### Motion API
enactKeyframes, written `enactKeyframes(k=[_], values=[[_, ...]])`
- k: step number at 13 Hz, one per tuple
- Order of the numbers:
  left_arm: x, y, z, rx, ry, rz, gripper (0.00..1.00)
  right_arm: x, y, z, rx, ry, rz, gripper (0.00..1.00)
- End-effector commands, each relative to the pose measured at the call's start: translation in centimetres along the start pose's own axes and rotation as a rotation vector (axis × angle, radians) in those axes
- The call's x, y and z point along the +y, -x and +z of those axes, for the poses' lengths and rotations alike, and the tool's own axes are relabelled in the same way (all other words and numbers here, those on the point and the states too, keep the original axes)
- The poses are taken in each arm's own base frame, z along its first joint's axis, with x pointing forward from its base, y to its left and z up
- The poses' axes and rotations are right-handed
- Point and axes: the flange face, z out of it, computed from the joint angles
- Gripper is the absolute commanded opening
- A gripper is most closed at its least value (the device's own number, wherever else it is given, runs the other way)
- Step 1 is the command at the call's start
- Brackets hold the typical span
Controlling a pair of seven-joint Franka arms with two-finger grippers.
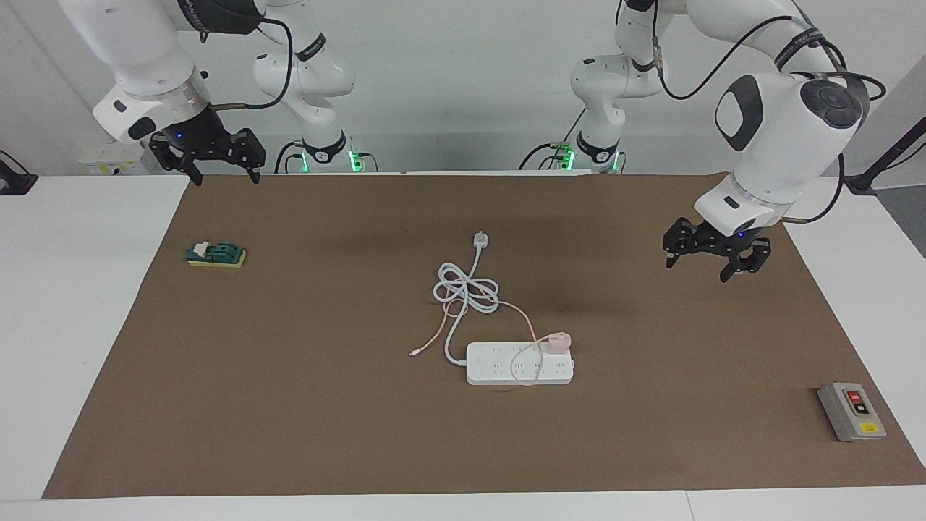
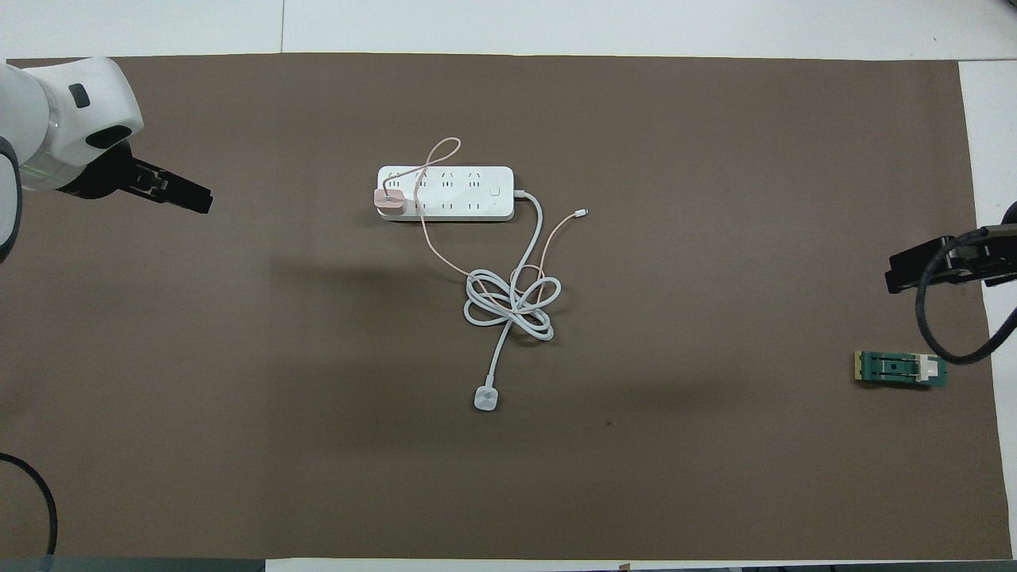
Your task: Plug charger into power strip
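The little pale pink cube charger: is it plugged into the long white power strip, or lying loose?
Plugged in, apparently: the pale pink cube charger sits on the long white power strip at its end socket; its prongs are hidden.

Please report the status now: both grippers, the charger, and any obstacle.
Left gripper open, empty, over bare mat. Right gripper open, waiting. Small pink cube charger on long white power strip. Nothing in the way.

Charger (image 1: 558, 341) seated on power strip (image 1: 519, 364) at its left-arm end. Left gripper (image 1: 712, 262) raised over bare brown mat (image 1: 289, 405), jaws open, empty. Right gripper (image 1: 221, 171) raised, open.
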Motion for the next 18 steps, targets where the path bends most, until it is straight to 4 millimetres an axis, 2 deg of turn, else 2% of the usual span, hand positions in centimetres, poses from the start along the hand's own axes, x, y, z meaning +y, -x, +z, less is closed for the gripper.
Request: enactKeyframes(k=[1, 4, 7, 9, 13, 15, 18], values=[[0.6, 0.7, -0.4, 0.003, -0.026, -0.118, 1.00, 0.2, 0.3, -0.2, 0.018, -0.016, 0.009, 1.00], [0.0, 1.1, -0.1, -0.007, -0.025, -0.187, 1.00, 0.4, 0.3, -0.2, 0.018, -0.017, 0.014, 1.00], [0.1, 1.8, 0.3, -0.027, -0.022, -0.185, 1.00, 0.2, 0.3, -0.2, 0.018, -0.016, 0.011, 1.00], [-1.3, 2.4, 0.3, -0.034, -0.025, -0.209, 1.00, 0.1, 0.3, -0.2, 0.018, -0.016, 0.009, 1.00], [-2.0, 2.9, -0.3, -0.072, -0.016, -0.224, 1.00, 0.1, 0.3, -0.2, 0.018, -0.016, 0.009, 1.00], [-1.0, 2.7, -0.1, -0.087, -0.013, -0.212, 1.00, 0.1, 0.3, -0.3, 0.019, -0.016, 0.009, 1.00], [-0.6, 2.8, -0.1, -0.109, -0.009, -0.209, 1.00, 0.1, 0.3, -0.2, 0.018, -0.016, 0.008, 1.00]])
